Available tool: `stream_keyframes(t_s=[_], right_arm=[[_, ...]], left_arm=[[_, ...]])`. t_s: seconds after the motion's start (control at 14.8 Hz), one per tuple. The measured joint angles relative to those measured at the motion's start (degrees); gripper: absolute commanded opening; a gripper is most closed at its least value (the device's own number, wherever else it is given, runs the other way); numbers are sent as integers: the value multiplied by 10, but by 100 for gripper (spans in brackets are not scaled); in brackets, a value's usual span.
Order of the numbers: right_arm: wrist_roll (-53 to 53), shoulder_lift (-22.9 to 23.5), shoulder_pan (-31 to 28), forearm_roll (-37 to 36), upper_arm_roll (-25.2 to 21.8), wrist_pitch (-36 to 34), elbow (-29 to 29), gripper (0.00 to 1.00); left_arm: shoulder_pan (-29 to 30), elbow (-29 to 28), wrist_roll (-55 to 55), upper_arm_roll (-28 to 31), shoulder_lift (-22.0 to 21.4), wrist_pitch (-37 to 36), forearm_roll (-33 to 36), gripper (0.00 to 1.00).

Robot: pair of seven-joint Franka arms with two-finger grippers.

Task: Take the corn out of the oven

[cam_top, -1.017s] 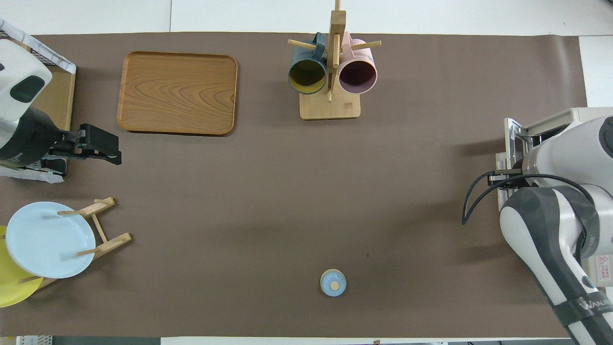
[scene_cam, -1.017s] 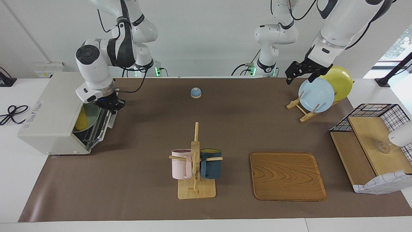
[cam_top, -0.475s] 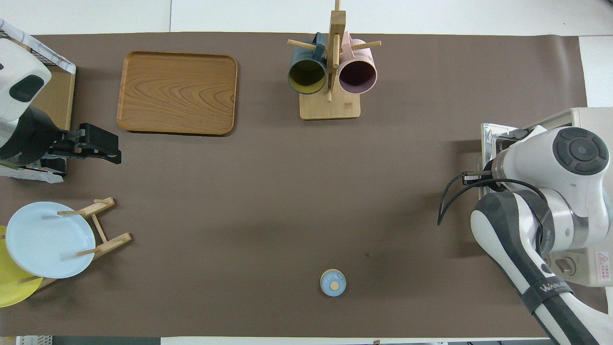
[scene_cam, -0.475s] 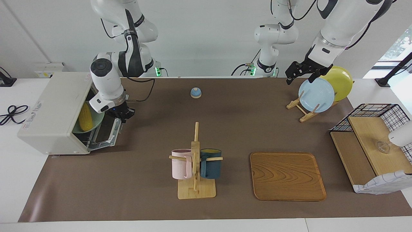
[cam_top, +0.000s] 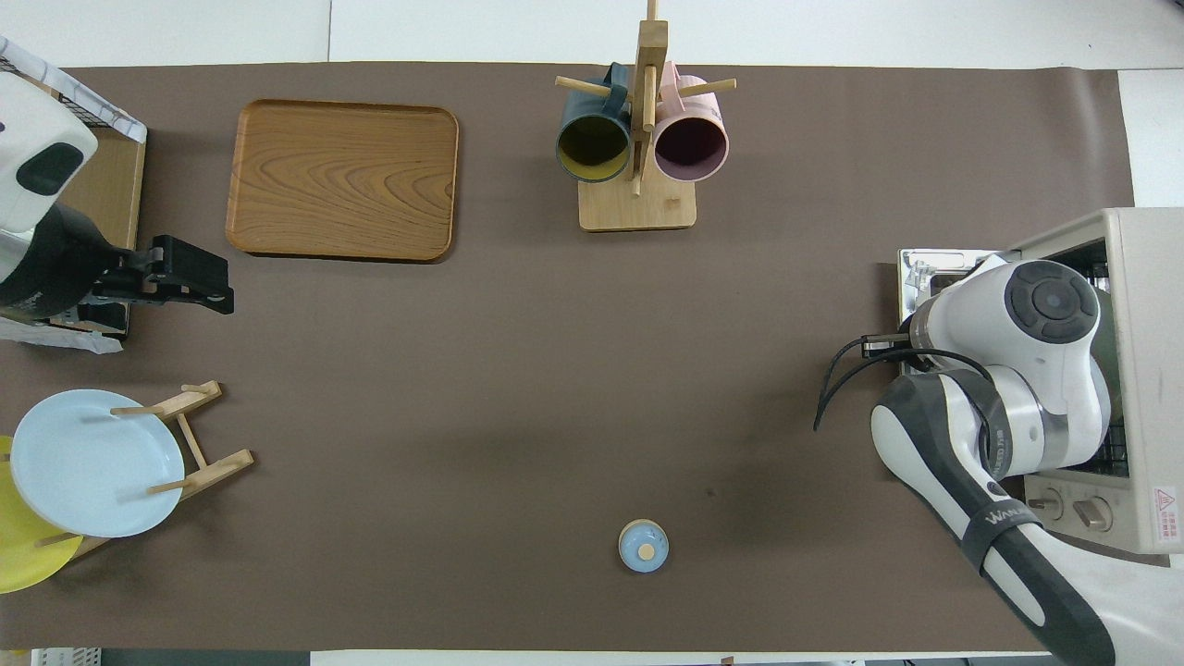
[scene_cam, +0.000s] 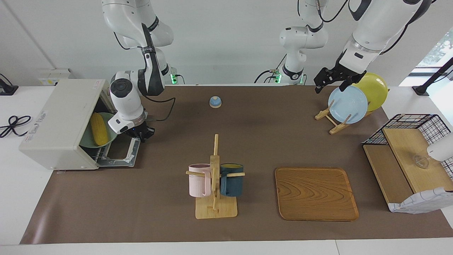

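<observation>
The off-white oven (scene_cam: 60, 117) stands at the right arm's end of the table, its door (scene_cam: 120, 152) lowered almost flat. Inside, the yellow corn (scene_cam: 98, 129) lies on a green plate (scene_cam: 108, 138) on the rack. My right gripper (scene_cam: 140, 134) is shut at the door's outer edge, on the handle. In the overhead view the right arm covers the corn; the oven (cam_top: 1142, 370) and a corner of the door (cam_top: 925, 264) show. My left gripper (scene_cam: 330, 86) waits open in the air between the plate rack and the wooden tray, also seen as the left gripper (cam_top: 217, 282) from overhead.
A wooden mug rack (scene_cam: 215, 180) with a pink and a dark blue mug stands mid-table, a wooden tray (scene_cam: 316, 193) beside it. The plate rack holds a light blue plate (scene_cam: 347, 104) and a yellow plate (scene_cam: 375, 88). A small blue knobbed lid (scene_cam: 215, 102) lies near the robots. A wire shelf (scene_cam: 410, 156) sits at the left arm's end.
My right gripper has swung out and down from the oven's front, and the door came with it from part open to almost flat. The corn shows more fully. The left arm has not moved.
</observation>
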Motion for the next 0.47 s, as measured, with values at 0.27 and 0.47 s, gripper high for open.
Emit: stream_keyframes(t_s=[0.27,0.47], right_arm=[[4,5,0,1,-1,7,2,0],[6,5,0,17,-4,7,2,0]], left_arm=[[0,0,0,0,0,1,0,100],[0,0,0,0,0,1,0,100]])
